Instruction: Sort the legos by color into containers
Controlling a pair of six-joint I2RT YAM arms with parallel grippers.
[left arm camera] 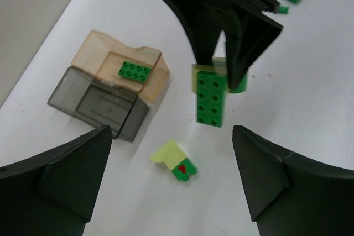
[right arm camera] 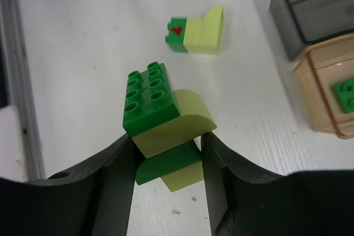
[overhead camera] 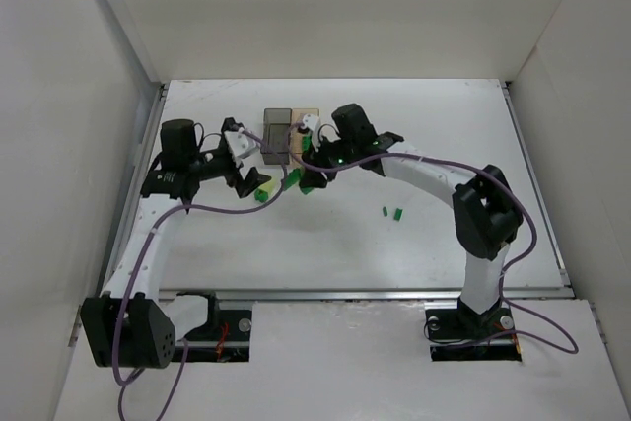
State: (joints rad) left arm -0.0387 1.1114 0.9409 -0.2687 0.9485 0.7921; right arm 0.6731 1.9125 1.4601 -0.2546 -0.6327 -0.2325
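In right claw (right arm camera: 168, 141): pinched stack of legos (right arm camera: 150, 103), dark green brick atop pale yellow-green curved one; left claw (left arm camera: 171, 136) spread.

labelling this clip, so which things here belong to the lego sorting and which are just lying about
Job in hand:
stacked legos clamped in the right pincer
loose pair
two small green pieces
amber box holding a green brick
grey box
left pincer, open

Lying about:
purple cables

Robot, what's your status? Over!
Right gripper shut on mixed brick stack. Left gripper open, empty. One green brick in amber box. Small brick pair loose on table.
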